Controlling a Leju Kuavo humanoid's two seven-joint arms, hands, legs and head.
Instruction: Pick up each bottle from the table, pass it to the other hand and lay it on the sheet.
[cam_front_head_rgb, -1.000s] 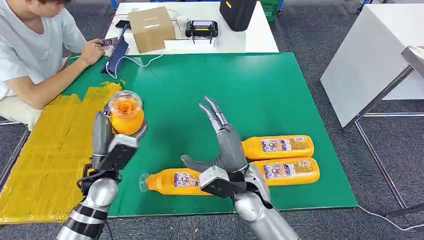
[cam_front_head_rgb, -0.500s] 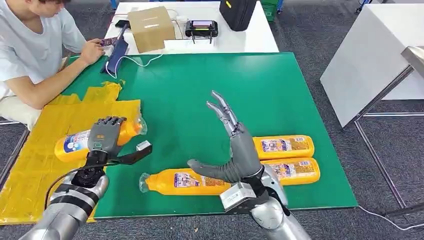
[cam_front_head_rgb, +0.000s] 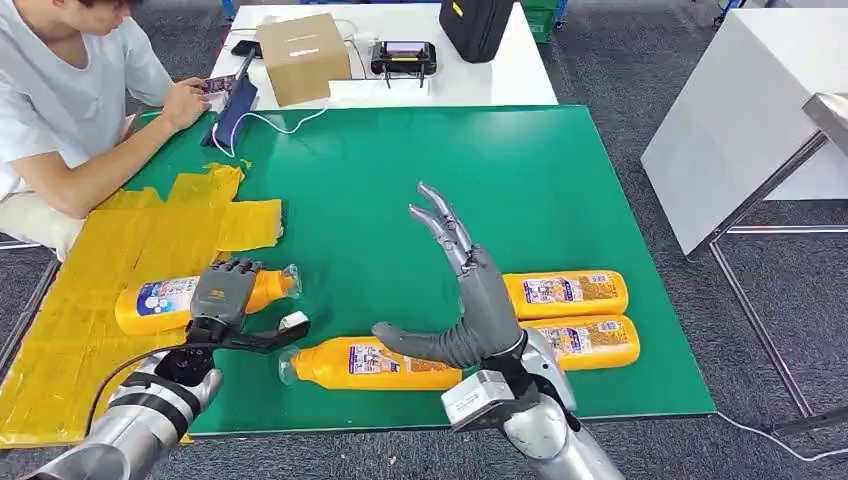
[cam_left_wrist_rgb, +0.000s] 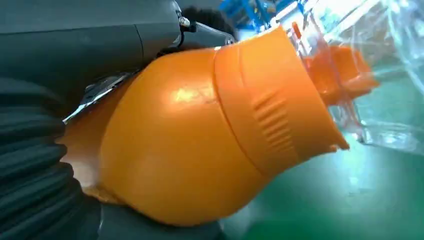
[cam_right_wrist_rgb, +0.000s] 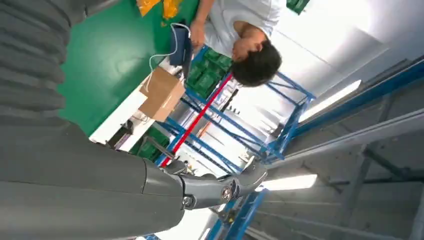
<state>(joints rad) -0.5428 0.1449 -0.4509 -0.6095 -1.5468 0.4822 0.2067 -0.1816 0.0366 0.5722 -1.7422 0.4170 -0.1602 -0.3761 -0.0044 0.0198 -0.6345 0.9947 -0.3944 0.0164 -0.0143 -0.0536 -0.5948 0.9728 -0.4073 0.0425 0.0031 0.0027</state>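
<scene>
My left hand (cam_front_head_rgb: 226, 297) grips an orange bottle (cam_front_head_rgb: 165, 303) that lies sideways on the yellow sheet (cam_front_head_rgb: 90, 300), its clear cap end reaching the green mat's edge. Close up in the left wrist view, the bottle (cam_left_wrist_rgb: 200, 135) sits in that hand (cam_left_wrist_rgb: 45, 150). My right hand (cam_front_head_rgb: 470, 290) is raised over the mat, fingers spread, holding nothing. Three more orange bottles lie on the green mat (cam_front_head_rgb: 400, 170): one (cam_front_head_rgb: 365, 363) near the front edge under my right thumb, and two (cam_front_head_rgb: 565, 294) (cam_front_head_rgb: 585, 341) side by side at the right.
A person (cam_front_head_rgb: 70, 90) sits at the far left, their hands at a phone near the mat's corner. A white table behind holds a cardboard box (cam_front_head_rgb: 302, 56), a controller (cam_front_head_rgb: 403, 55) and a black bag (cam_front_head_rgb: 476, 24). Another white table (cam_front_head_rgb: 740, 120) stands to the right.
My left hand has turned the bottle from upright to lying down and lowered it onto the yellow sheet. My right hand has drawn back slightly to the right and stays spread.
</scene>
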